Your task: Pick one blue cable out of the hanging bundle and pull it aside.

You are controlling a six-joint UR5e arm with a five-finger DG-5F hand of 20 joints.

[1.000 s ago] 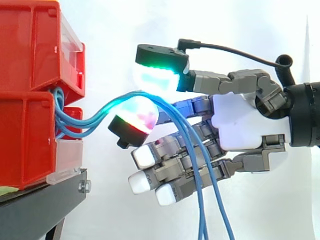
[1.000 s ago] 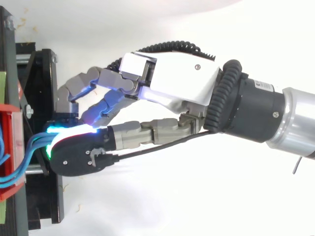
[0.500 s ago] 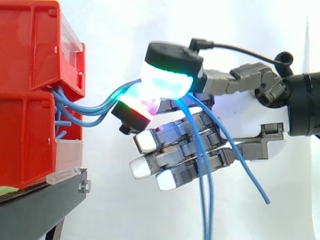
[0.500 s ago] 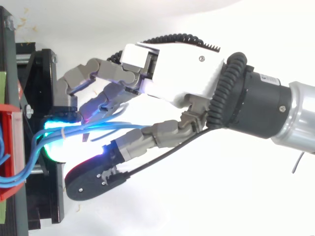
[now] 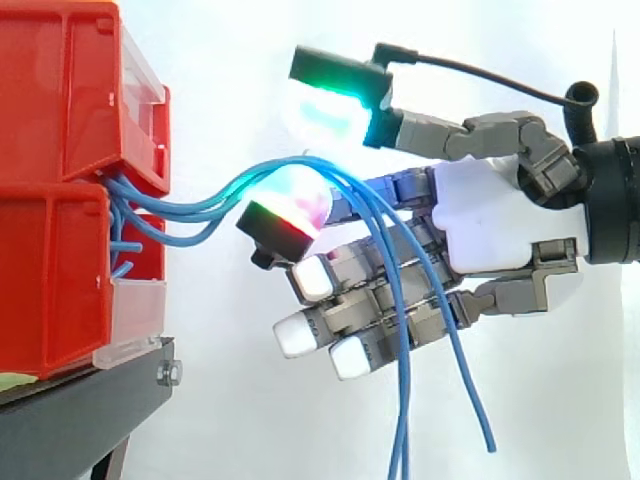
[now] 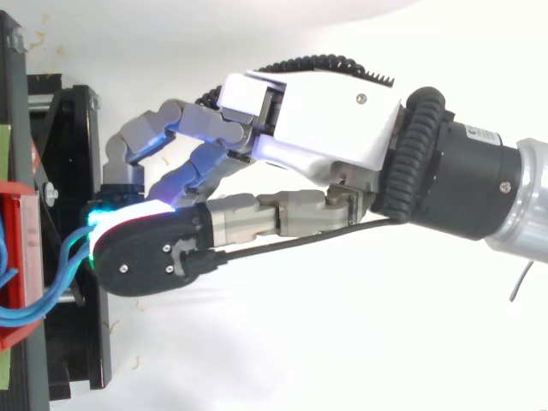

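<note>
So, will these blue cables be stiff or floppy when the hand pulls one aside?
Probably floppy: the blue cables sag from the red bins, bend over the hand and hang loose. Likely light and thin, so one may slip or drag its neighbours.

2 stacked red bins [image 5: 50, 260] on black stand [image 5: 90, 395] at left, blue cables [image 5: 160, 212] strung rightward from them; open room above.

light: bright, even — white curtain [image 5: 560, 60] washed out; shadows: faint, soft; glow: pads [image 5: 325, 115] bloom cyan-green
</note>
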